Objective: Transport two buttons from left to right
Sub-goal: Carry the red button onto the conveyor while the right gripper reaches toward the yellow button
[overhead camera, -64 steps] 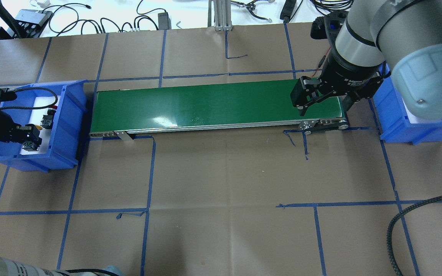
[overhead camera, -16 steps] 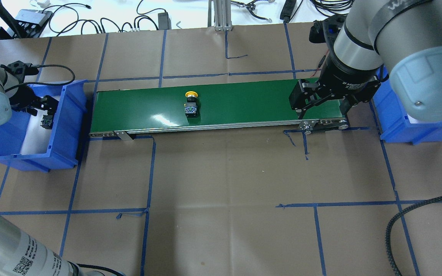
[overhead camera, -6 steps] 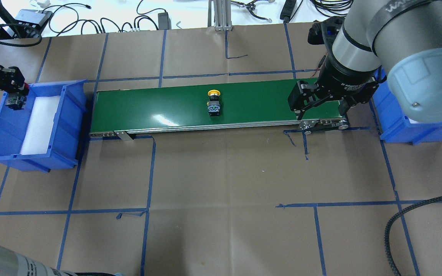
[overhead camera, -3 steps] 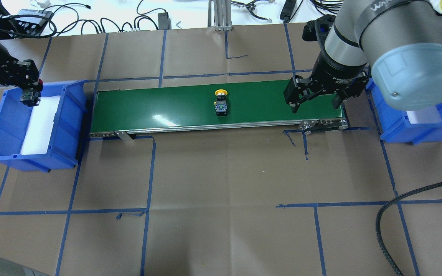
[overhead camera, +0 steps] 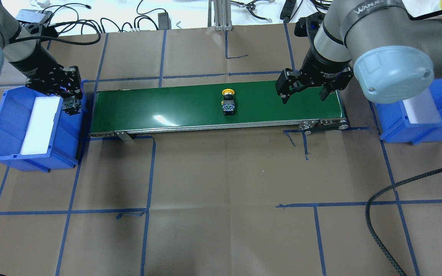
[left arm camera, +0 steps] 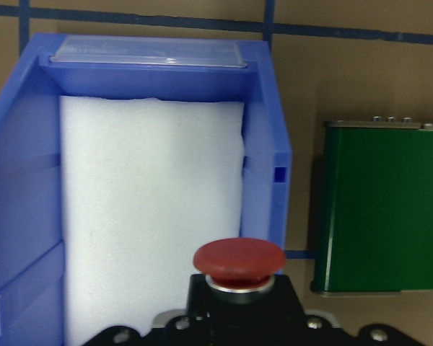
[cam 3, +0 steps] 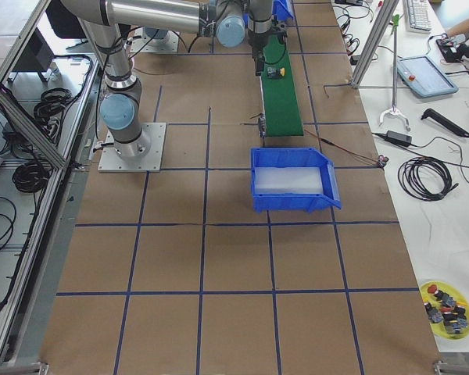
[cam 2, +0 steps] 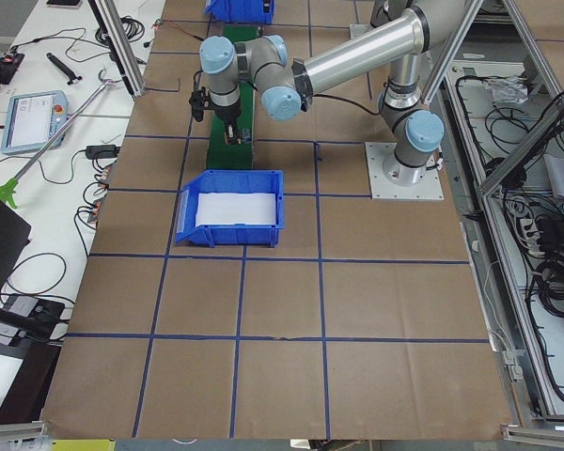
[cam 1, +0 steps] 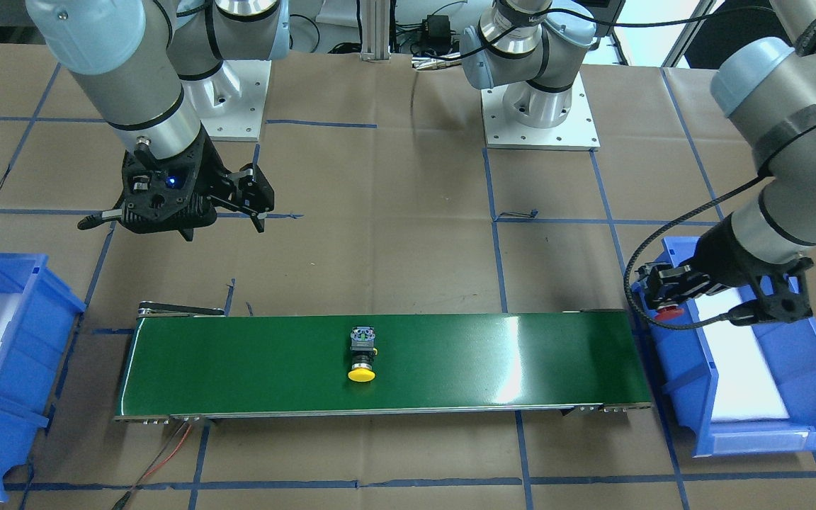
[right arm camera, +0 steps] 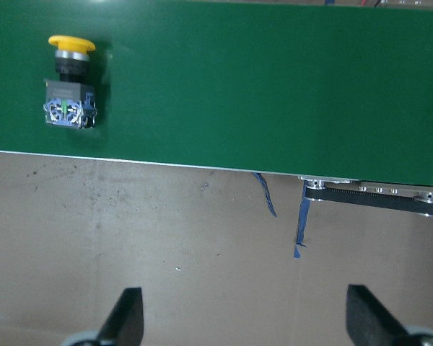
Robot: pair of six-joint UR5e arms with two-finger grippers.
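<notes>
the left gripper (overhead camera: 70, 100) pinches the red button (left arm camera: 239, 258) by its body, held over the wall of the left blue bin (overhead camera: 2, 119) that faces the green belt (overhead camera: 159, 103); its fingers are mostly hidden but seem closed on it. the yellow button (overhead camera: 228, 102) lies on its side mid-belt. the right gripper (overhead camera: 304, 94) hovers near the belt's right end, fingers spread wide.

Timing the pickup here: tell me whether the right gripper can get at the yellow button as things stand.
Probably yes. The right gripper hangs open near the right end of the conveyor belt, and the yellow button lies mid-belt with only bare belt between them; nothing blocks the way.
</notes>
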